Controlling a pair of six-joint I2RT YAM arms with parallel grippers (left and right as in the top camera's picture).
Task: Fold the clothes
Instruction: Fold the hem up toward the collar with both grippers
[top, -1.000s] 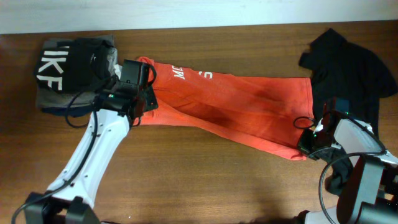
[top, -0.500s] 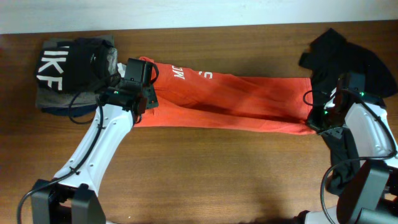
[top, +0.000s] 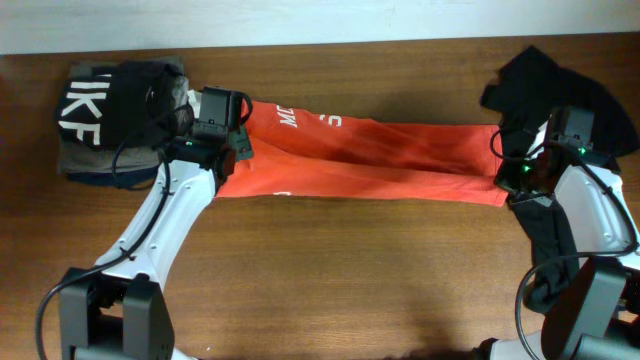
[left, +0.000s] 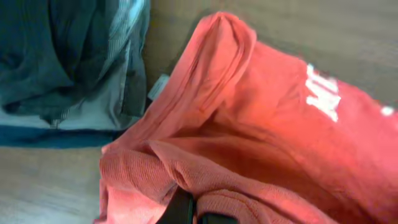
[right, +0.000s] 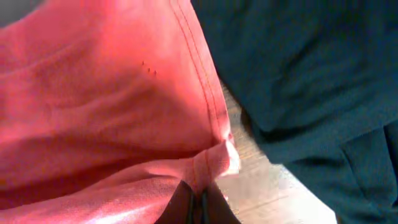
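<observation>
The clothes, a red-orange T-shirt (top: 370, 160) with white lettering, lie stretched in a long band across the table. My left gripper (top: 228, 158) is shut on its left end, where bunched red fabric (left: 205, 162) folds over the dark fingertips (left: 180, 210). At the shirt's right end my right gripper (top: 512, 184) is shut on the hem; the stitched edge (right: 214, 155) is pinched between its fingers (right: 186, 202). The cloth hangs taut between the two grippers, slightly lifted.
A stack of folded garments (top: 115, 115), black with white letters on top of grey and navy, sits at the far left beside my left gripper. A loose black garment (top: 565, 95) lies at the right, under and behind my right arm.
My right gripper has carried the shirt's lower right corner up toward the back edge, so the slanted fold is now a straight horizontal band. The left gripper shifted slightly back.
</observation>
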